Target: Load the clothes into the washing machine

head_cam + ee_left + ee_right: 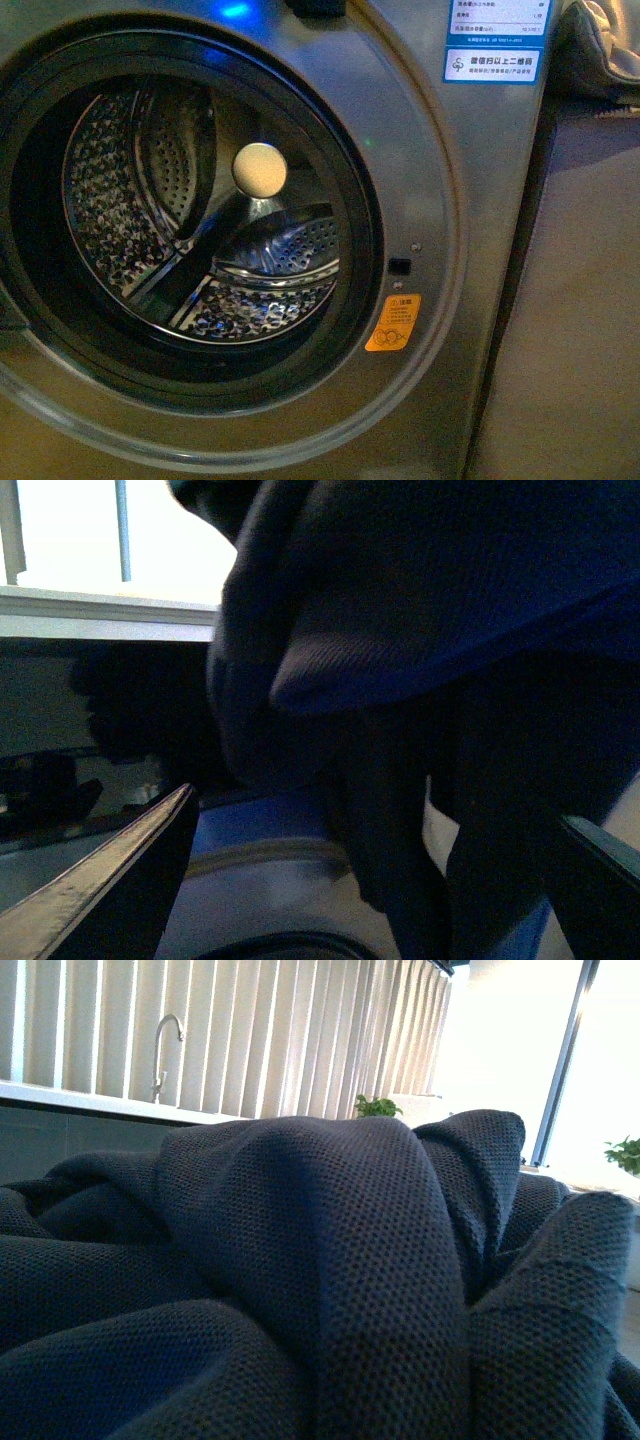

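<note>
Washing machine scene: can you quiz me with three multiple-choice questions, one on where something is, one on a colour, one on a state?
1. Where is the orange sticker on the washing machine?
A) lower right of the porthole
B) inside the drum
C) upper left of the porthole

2. What colour is the garment filling the right wrist view?
A) white
B) dark blue-grey
C) red

3. What is the state of the drum?
A) packed with clothes
B) full of suds
C) holding no clothes

Answers:
1 A, it sits on the front panel by the porthole's lower right rim.
2 B, its knit looks dark blue-grey throughout.
3 C, only bare perforated steel shows.
</note>
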